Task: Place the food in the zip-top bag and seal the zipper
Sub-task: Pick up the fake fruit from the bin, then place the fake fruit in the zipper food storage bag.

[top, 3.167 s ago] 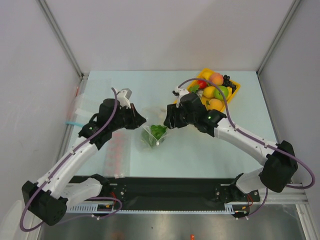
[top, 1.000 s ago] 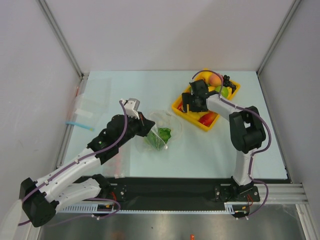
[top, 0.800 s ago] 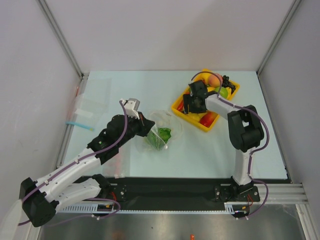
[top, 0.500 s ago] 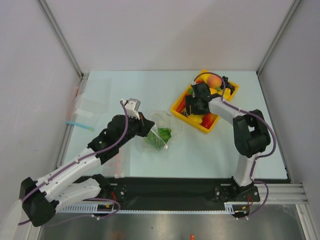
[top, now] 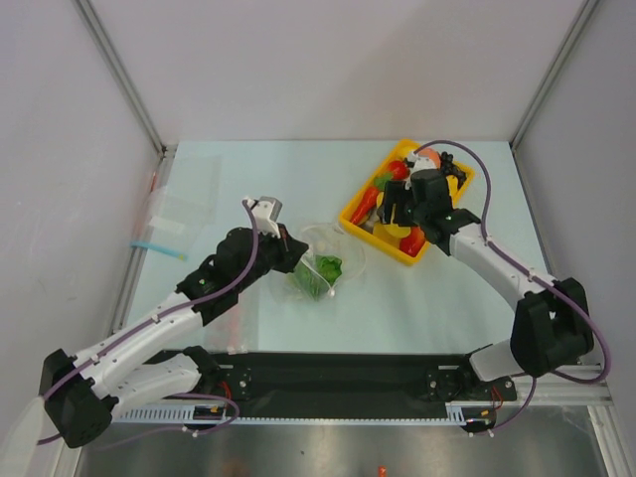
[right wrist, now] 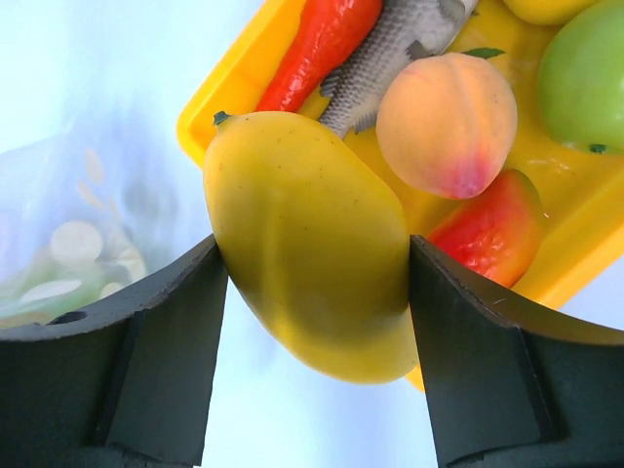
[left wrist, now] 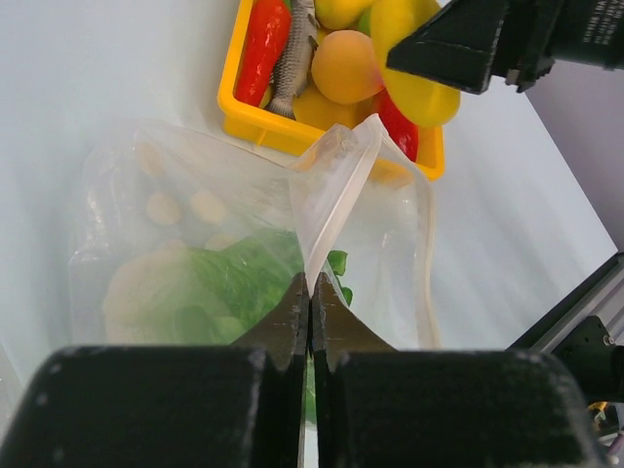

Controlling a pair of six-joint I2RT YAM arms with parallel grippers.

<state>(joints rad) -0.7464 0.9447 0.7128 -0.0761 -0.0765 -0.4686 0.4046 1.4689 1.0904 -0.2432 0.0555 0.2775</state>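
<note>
**Jaws split the work: one held the bag open, one carried the fruit**

Jaws of the left gripper [left wrist: 310, 292] were pressed together on a thin flap of the zip-top bag [left wrist: 195, 224], pinching its upper lip and holding it up off the bench. That was probably why the mouth gaped toward the yellow tray [left wrist: 229, 107]: with one lip raised, soft plastic that would otherwise lie flat gave an opening to drop food into. Green-white lettuce [left wrist: 234, 292] already lay inside, toward the bag's closed end. The bag sat near the middle of the bench, just beside the tray's near-left side, and its mouth was unsealed.

Jaws of the right gripper [right wrist: 312, 292] stood wide but clamped on a yellow toy fruit [right wrist: 307, 244], one pad on each flank across its broad middle. From the right wrist view the fruit hung over the tray's rim on the bag's side, so the step in hand looked like the carry across to the open mouth.

Left in the tray, toward the bench's far right, were a peach [right wrist: 447, 122], a green apple [right wrist: 585, 78], a red chilli [right wrist: 322, 44], a grey fish [right wrist: 390, 54] and a red-orange mango [right wrist: 487, 229]. Most of the filling, and the sealing, seemed yet to come.
</note>
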